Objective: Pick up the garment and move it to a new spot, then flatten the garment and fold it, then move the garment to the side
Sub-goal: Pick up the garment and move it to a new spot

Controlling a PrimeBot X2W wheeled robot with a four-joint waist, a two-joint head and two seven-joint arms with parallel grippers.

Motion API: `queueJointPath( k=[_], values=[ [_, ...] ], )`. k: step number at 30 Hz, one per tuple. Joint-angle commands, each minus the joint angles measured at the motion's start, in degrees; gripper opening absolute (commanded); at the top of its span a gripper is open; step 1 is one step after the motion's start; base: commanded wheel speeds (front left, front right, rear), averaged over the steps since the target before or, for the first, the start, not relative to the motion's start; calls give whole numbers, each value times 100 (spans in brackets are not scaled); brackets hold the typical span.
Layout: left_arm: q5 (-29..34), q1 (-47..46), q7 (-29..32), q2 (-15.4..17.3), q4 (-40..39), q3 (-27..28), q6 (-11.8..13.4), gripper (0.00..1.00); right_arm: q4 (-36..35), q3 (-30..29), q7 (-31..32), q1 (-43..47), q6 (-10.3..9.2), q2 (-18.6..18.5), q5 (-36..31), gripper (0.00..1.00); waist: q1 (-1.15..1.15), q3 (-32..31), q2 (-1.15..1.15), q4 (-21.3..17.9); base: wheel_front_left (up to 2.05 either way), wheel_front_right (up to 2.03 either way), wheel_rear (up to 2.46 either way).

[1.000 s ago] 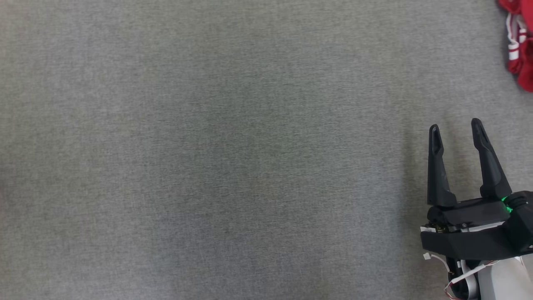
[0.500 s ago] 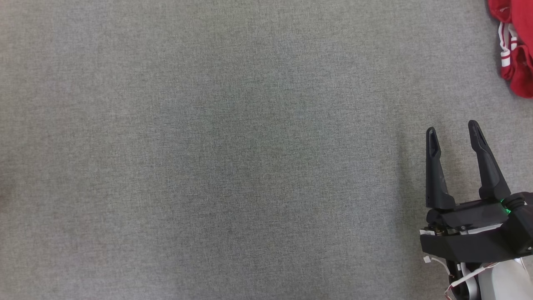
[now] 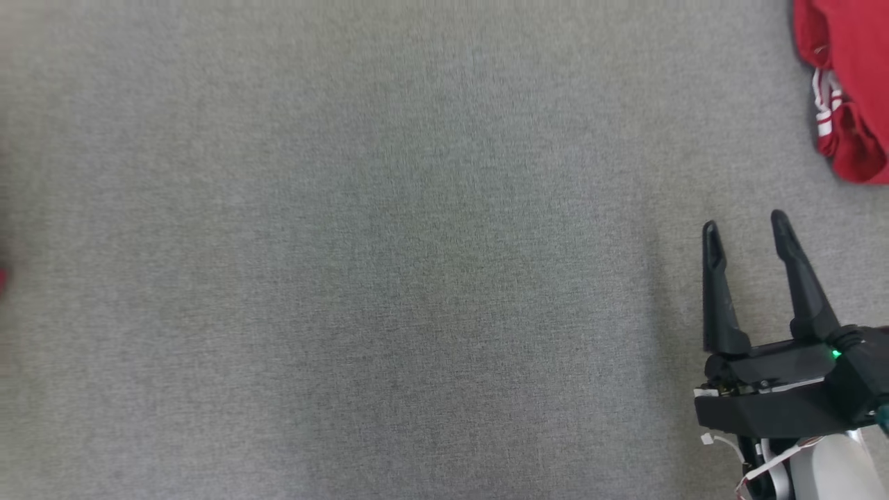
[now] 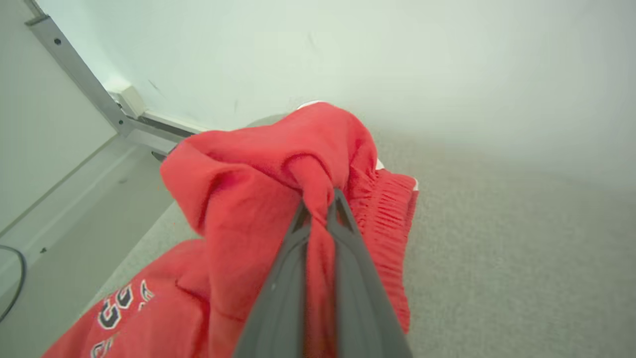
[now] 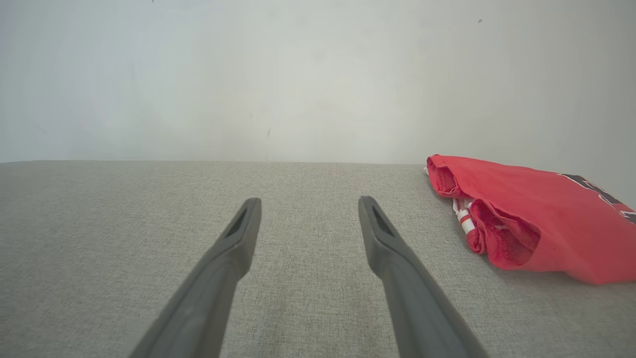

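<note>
soft, even, fairly bright light — a faint, diffuse shadow lies just left of the right gripper [image 3: 743, 222]. the left wrist view is hazy, its pale wall [image 4: 447, 59] washed out, foreground slightly blurred.

Red garment [image 4: 248, 199], bunched up at frame centre.
One fold is pinched in the left gripper's [image 4: 320, 199] closed fingers; lettering lower left, gathered waistband right. A second red garment [image 3: 851, 104], white-striped, lies upper right in the head view.
</note>
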Motion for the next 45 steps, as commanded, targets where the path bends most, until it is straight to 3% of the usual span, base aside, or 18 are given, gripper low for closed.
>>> queueJointPath(
  k=[1,4,9,20,27,32,45],
  values=[
    [54,-141,-197,-2,-64,-61,-102,0,52,34,-14,54,-16,35,-2,100,0,-231,0,58,0,0,0],
    [194,-401,-499,34,-253,-274,-361,0,150,80,-50,64,-16,80,28,100,0,-425,0,25,0,0,0],
    [374,-780,-708,-79,-706,-689,-538,0,376,143,-130,84,-16,198,82,100,0,-725,0,-175,0,0,0],
    [527,-712,-268,-885,-2172,-1815,-686,0,880,208,-286,228,-16,475,179,100,0,-1275,0,-951,0,0,0],
    [477,-434,-89,-1688,-2656,-2615,-666,0,1042,243,-309,276,-16,582,236,100,0,-1399,0,-1277,0,0,0],
    [387,203,-173,-2077,-2584,-2989,-621,0,1024,205,-311,305,-16,621,275,100,0,-1410,0,-1296,0,0,0],
    [852,1484,-490,-2150,-938,-3915,-637,0,1029,245,-303,201,-16,644,292,100,0,-1336,0,-1187,0,0,0]
  ],
)
